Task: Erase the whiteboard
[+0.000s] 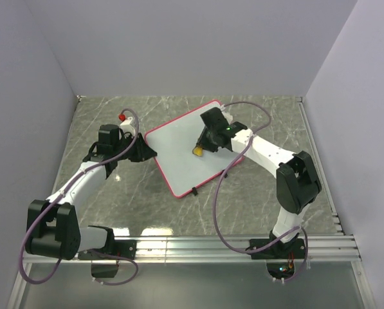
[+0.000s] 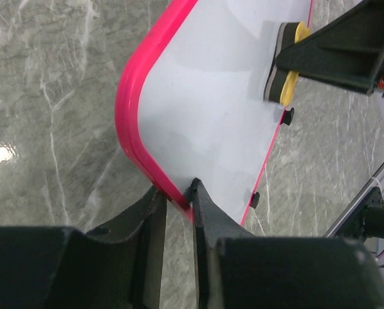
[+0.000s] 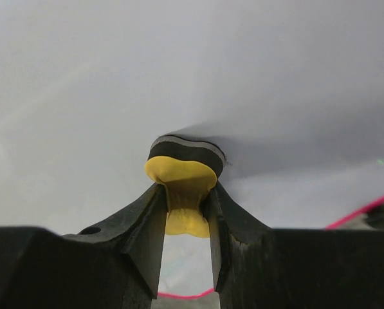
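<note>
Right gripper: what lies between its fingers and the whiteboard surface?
The yellow eraser, clamped in the right gripper, its dark pad against the whiteboard; the right wrist view shows it.

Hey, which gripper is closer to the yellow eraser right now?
Right. The right gripper is shut on the yellow eraser, holding it against the whiteboard. The left gripper pinches the board's pink rim, across the board from the eraser.
</note>
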{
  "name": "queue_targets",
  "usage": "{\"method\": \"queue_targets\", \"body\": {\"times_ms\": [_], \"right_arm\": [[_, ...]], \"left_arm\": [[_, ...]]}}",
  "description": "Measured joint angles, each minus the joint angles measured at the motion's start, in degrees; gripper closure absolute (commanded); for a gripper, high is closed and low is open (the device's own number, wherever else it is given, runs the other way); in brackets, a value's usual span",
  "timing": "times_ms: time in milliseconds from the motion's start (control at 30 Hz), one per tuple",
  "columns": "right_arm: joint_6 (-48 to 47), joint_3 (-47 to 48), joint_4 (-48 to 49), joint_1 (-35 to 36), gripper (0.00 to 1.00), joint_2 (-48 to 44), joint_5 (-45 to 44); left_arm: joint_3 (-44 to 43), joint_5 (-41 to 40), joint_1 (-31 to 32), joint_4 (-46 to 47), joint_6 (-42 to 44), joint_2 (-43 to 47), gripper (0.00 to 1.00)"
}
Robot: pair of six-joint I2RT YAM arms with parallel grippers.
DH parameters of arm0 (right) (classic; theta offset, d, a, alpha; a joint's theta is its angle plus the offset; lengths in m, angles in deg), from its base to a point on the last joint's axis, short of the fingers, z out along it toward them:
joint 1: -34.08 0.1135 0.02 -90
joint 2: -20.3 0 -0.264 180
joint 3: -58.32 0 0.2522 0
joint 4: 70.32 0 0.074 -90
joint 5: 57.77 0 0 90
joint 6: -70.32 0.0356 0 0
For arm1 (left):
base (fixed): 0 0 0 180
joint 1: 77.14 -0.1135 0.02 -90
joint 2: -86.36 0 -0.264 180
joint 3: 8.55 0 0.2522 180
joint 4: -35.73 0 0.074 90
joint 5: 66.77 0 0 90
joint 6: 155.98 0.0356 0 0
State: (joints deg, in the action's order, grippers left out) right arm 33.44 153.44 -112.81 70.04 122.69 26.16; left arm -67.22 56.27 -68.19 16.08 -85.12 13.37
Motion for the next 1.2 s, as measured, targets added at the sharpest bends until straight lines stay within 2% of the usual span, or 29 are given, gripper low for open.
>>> {"method": "queue_targets", "body": {"times_ms": [200,500,700,867,967,1100,1167,1200], "right_arm": [[0.00,-3.65,-2.60,-2.93,1.00,-1.66,-4.07],[1.18,-3.23,-3.52,-1.64,1.00,-1.75,-5.75],[3.04,3.67,-7.52,6.14,1.00,1.09,-6.01],[3.15,14.47,-10.45,13.29,1.00,6.91,-5.14],[2.95,16.59,-10.93,13.88,1.00,7.69,-5.20],[2.80,15.10,-11.41,11.23,1.00,5.77,-6.27],[2.69,12.37,-11.58,8.74,1.00,2.80,-7.43],[2.51,10.60,-11.78,7.17,1.00,0.55,-8.46]], "left_arm": [[0.55,0.02,0.20,-0.09,0.00,0.81,1.00],[0.66,-0.11,0.33,-0.66,0.04,1.31,1.00],[0.68,-0.44,0.83,-0.87,0.42,1.88,1.00],[0.81,-1.79,1.51,-1.05,0.48,2.40,1.00],[0.96,-2.71,2.25,-1.31,0.46,3.02,1.00],[0.98,-3.28,3.17,-1.46,0.46,3.19,0.99],[0.98,-3.67,3.41,-1.64,0.46,3.45,0.87],[0.98,-4.00,3.54,-1.75,0.44,3.61,0.64]]}}
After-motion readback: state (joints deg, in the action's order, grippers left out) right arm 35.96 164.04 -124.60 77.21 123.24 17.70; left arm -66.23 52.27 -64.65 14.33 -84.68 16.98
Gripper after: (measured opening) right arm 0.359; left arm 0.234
